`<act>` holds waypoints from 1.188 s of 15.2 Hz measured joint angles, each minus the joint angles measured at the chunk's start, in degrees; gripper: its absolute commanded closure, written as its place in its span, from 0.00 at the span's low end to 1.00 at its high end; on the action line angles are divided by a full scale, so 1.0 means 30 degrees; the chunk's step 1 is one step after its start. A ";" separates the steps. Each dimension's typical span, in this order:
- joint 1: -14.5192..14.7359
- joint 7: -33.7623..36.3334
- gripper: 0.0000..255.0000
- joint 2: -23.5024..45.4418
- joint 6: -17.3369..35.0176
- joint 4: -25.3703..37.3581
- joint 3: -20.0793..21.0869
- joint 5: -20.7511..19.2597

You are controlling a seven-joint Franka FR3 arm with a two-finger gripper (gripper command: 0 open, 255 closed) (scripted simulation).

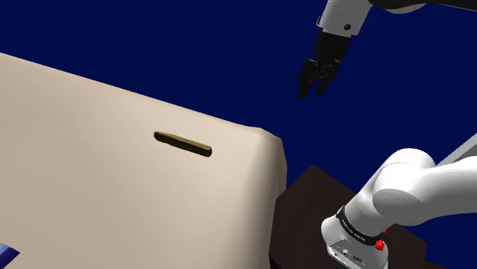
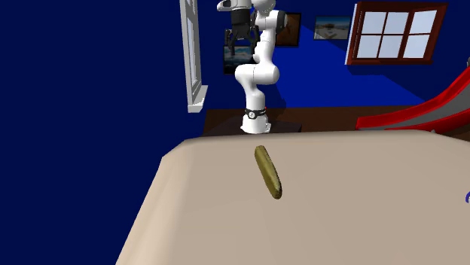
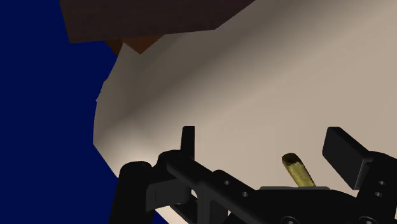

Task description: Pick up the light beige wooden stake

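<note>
nothing of the pick-up is done yet: the stake [image 1: 183,143], drawn olive-brown rather than beige, lies flat and untouched on the pale table [image 1: 92,153], a little in from the edge that faces the stand [image 1: 306,210]. the tool [image 1: 312,90] hangs high in the air, seemingly above the stand's side of that edge and well apart from the stake, its fingers spread and holding nothing. what is left, i judge, is the whole job: reach over from the stand, descend, straddle the stake, close and lift.
</note>
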 measured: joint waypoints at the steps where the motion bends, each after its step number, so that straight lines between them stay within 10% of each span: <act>1: 0.0000 0.0000 0.00 0.0000 0.0000 0.0000 0.0000 0.0000; 18: 0.1387 -0.2444 0.00 0.9048 0.9260 0.0790 0.1767 -0.0563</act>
